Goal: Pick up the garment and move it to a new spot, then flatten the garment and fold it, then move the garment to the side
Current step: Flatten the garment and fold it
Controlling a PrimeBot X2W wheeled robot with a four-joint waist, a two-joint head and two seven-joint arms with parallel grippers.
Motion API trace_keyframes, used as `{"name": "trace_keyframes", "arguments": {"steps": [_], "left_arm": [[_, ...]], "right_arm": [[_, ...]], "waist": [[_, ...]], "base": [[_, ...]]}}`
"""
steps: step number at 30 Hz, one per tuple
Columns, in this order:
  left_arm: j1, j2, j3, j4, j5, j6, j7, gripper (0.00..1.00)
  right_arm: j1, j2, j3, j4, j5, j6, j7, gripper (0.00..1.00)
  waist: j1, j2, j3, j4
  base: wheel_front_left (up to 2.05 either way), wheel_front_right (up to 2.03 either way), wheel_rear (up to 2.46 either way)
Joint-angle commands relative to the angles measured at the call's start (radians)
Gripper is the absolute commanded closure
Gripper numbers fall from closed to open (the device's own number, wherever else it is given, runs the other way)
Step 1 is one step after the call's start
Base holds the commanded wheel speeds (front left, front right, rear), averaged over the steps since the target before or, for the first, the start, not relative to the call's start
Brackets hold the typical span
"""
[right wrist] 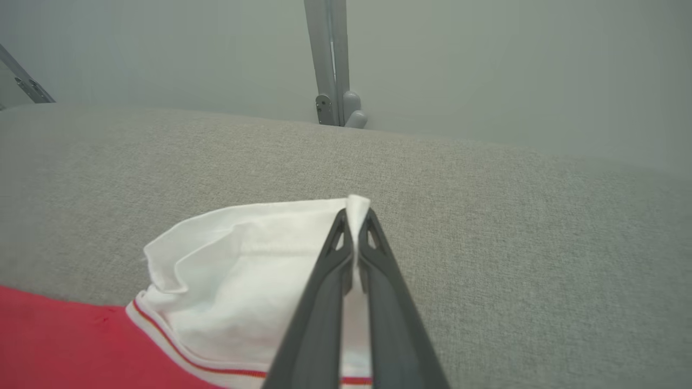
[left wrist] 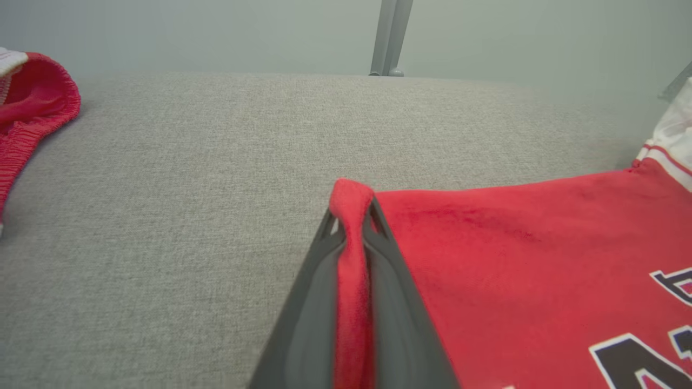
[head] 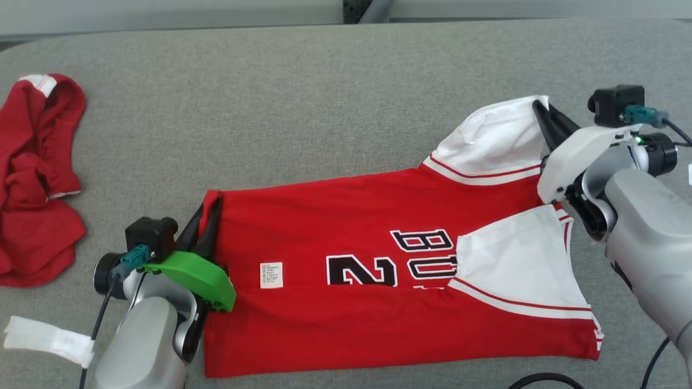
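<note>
The red jersey [head: 378, 302] is lying spread on the grey counter [head: 324, 108], toward 5 o'clock in the head view. It is looking light, soft and limp, so it is probably going to sag wherever it is not held; corners and seams are offering the surest hold. The left tool [head: 208, 208] is clenching the hem corner at 9 o'clock, and the right tool [head: 539, 108] is pinching the white sleeve [head: 497, 140] at 2 o'clock. The long axis is running 9 to 3, with the hem pointing to 9.
</note>
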Motion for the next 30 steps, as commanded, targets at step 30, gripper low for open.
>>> {"name": "trace_keyframes", "arguments": {"steps": [30], "left_arm": [[0.412, 0.045, 0.077, -0.202, 0.033, 0.002, 0.0, 1.0]], "right_arm": [[0.653, 0.067, -0.239, -0.392, 0.125, -0.001, -0.061, 1.0]], "waist": [[0.0, 0.0001, -0.176, -0.143]], "base": [[0.0, 0.0, 0.0]]}}
